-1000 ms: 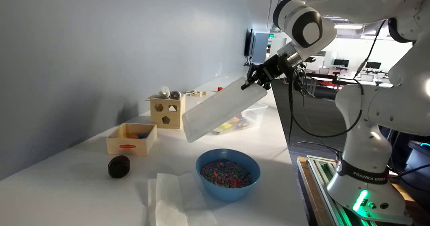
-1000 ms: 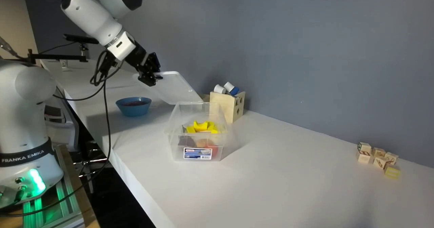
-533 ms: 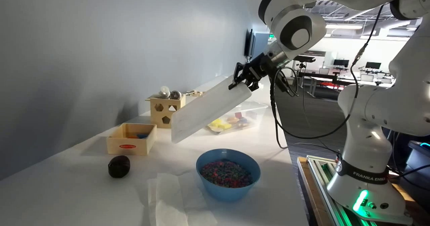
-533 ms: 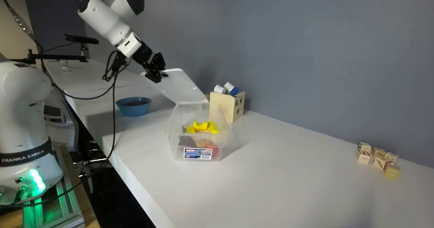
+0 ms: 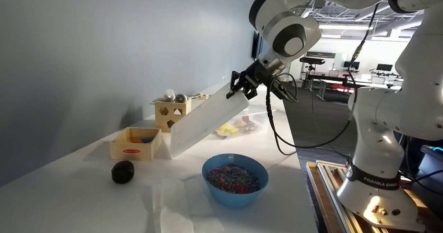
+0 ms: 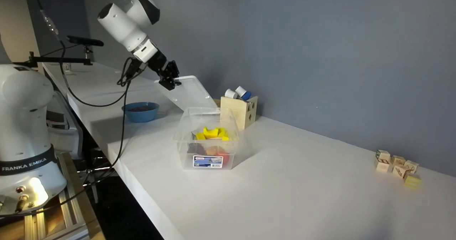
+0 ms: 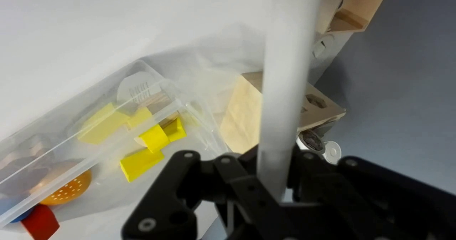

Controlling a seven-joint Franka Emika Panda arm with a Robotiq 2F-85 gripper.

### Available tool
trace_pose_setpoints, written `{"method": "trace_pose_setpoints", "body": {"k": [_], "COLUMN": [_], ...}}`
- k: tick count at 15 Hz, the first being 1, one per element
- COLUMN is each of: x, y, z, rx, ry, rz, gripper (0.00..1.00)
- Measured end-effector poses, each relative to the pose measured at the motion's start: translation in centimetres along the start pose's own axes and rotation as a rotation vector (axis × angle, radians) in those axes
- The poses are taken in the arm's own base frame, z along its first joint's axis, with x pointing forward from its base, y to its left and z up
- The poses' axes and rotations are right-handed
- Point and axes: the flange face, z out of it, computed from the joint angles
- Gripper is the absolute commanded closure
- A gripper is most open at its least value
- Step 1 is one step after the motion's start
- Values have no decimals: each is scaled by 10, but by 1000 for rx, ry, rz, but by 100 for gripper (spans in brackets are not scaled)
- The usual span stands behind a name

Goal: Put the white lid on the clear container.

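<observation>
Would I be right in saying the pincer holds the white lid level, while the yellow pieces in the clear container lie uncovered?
Not quite: both exterior views show the white lid tilted, not level, sloping down from the pincer. The rest is right: the pincer holds it, and the yellow pieces in the clear container lie uncovered.

The gripper (image 5: 238, 93) holds the white lid (image 5: 207, 120) tilted, partly hiding the clear container (image 5: 262, 116); a blue bowl (image 5: 235, 200) stands on the table (image 5: 76, 198).
</observation>
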Motion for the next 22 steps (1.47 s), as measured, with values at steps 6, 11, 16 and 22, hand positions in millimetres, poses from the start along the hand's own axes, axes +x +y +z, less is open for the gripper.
{"method": "trace_pose_setpoints", "body": {"k": [6, 11, 16, 22], "x": [5, 32, 55, 76], "y": [7, 37, 45, 51], "z": [0, -3, -11, -18], "rx": [-7, -6, 15, 63], "ry": [1, 8, 40, 59], "rz": [10, 57, 114, 152], "gripper": [99, 99, 99, 99]}}
